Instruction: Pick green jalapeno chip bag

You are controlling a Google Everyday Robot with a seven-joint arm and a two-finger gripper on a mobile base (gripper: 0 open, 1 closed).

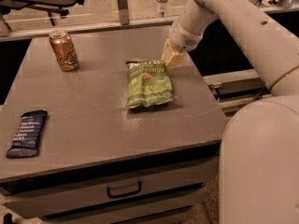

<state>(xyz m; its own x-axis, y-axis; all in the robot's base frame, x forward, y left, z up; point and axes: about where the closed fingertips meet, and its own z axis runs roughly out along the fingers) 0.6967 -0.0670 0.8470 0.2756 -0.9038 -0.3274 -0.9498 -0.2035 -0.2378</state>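
Dim brownish light; soft shadow beneath green jalapeno chip bag (pixel 148 84), pincer (pixel 172 58) at its far corner.

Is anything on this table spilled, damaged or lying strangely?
Nothing stands out. The green jalapeno chip bag lies flat and looks intact, the can stands upright, and the dark blue bar lies flat near the left edge of the table. The end effector hangs by the bag's far right corner. No spill shows.

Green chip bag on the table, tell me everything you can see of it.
The green jalapeno chip bag is light green and crinkly, with white lettering and a small reddish picture. It lies face up on the grey table, top edge toward the far side. The pincer hangs by its top right corner; contact cannot be told.
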